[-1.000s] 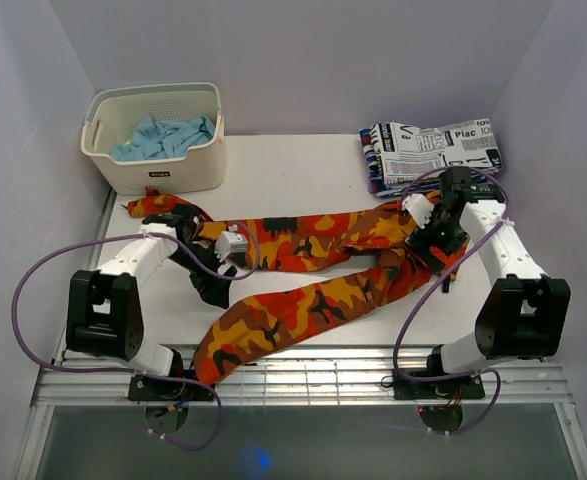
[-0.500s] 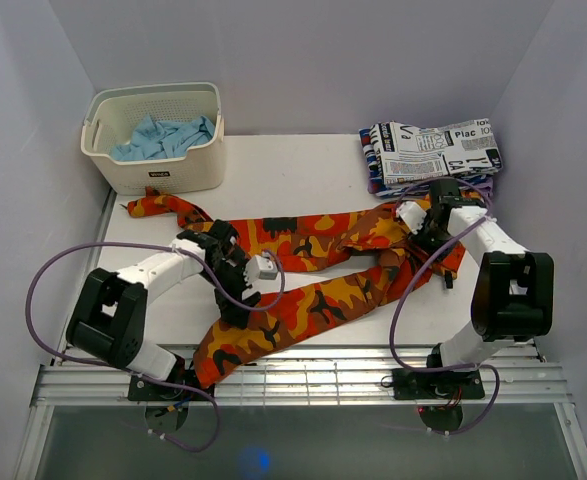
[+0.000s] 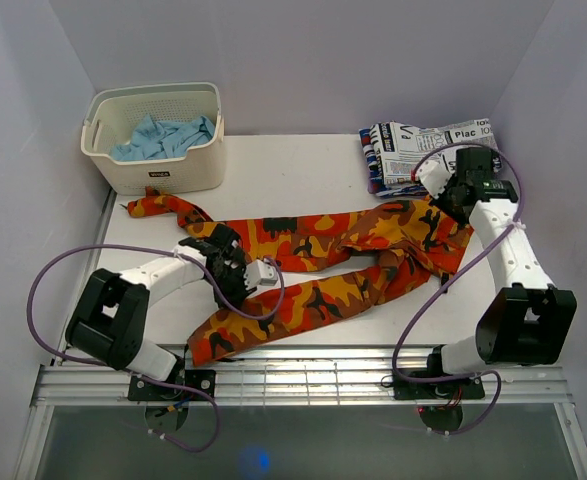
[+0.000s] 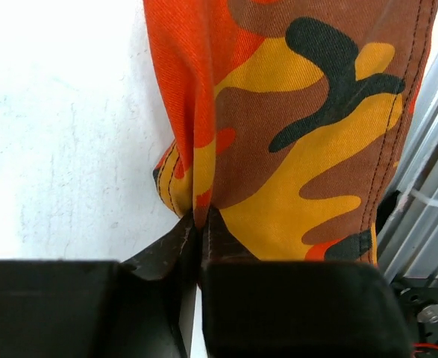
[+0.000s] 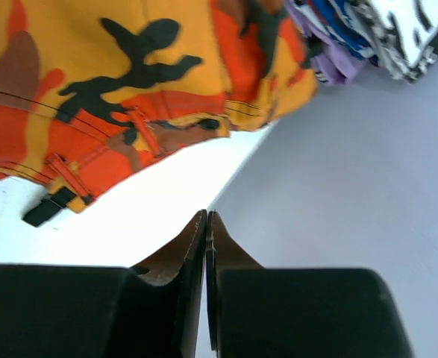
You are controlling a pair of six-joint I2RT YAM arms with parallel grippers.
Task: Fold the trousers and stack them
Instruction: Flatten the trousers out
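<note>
The orange camouflage trousers (image 3: 323,235) lie spread across the table, waist to the right and both legs running left. My left gripper (image 3: 237,278) is shut on the edge of the near leg; in the left wrist view the cloth (image 4: 301,142) is pinched between the fingertips of that gripper (image 4: 201,222). My right gripper (image 3: 460,195) hovers over the waist end next to the folded stack (image 3: 433,150). In the right wrist view this gripper (image 5: 206,218) is shut with nothing in it, and the waistband (image 5: 114,89) lies apart from it.
A white basket (image 3: 198,170) holding blue cloth (image 3: 163,135) stands at the back left. The stack of folded printed garments (image 5: 383,30) sits at the back right against the wall. A slatted ledge (image 3: 323,375) borders the near edge.
My left gripper moved toward the near leg and closed on its edge, dragging it slightly. My right gripper closed empty and rose from the waist toward the folded stack.
</note>
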